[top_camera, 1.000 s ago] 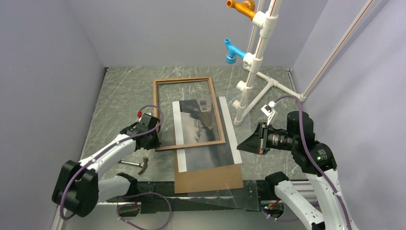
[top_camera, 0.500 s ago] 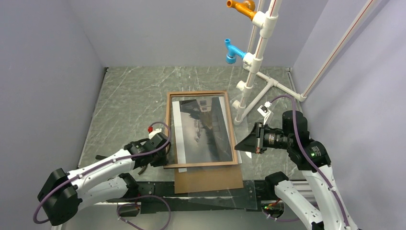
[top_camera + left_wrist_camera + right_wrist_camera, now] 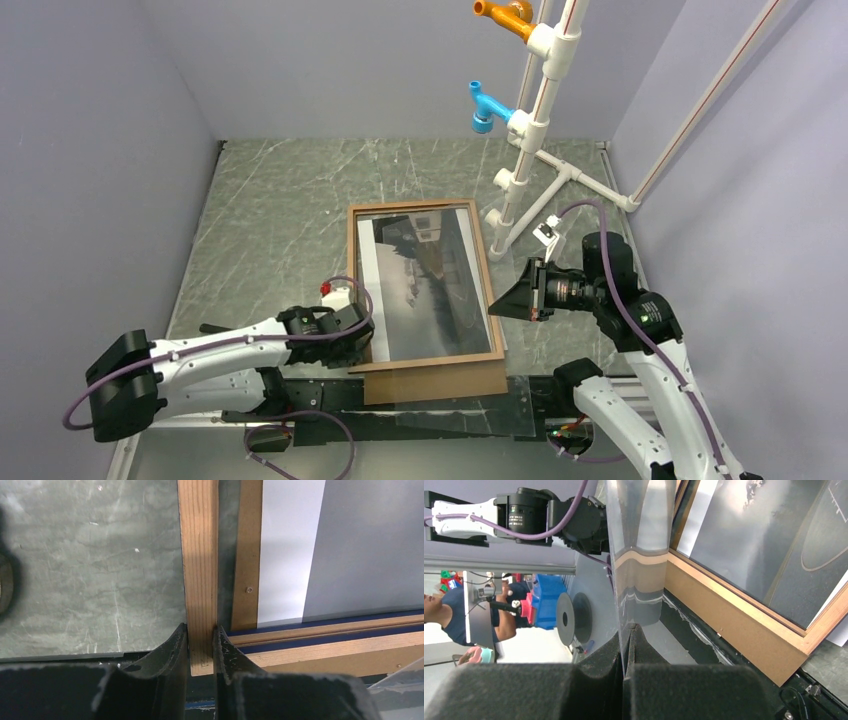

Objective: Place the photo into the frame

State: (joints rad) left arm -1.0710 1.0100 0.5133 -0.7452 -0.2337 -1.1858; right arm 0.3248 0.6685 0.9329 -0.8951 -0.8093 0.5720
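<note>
The frame (image 3: pixel 352 270), thin brown wood rails, lies flat over the photo (image 3: pixel 430 285), a grey landscape with a white band on its left. My left gripper (image 3: pixel 352 342) is shut on the frame's left rail at its near corner; in the left wrist view both fingers (image 3: pixel 176 645) press the wood rail (image 3: pixel 200 555), and the photo's white band (image 3: pixel 287 545) shows beyond. My right gripper (image 3: pixel 497 305) hovers by the frame's right rail. In the right wrist view it (image 3: pixel 626 630) is shut on a thin clear sheet (image 3: pixel 639 540) that rises edge-on from its pads.
A plain brown backing board (image 3: pixel 440 383) lies under the frame's near end. A white pipe stand (image 3: pixel 530 150) with blue and orange fittings stands at the back right. Black base plates (image 3: pixel 330 400) run along the near edge. Grey walls close in left, right and behind.
My left gripper has dragged the frame toward me and to the right, so it now surrounds the photo above the board. The right gripper has sunk slightly, still shut.
</note>
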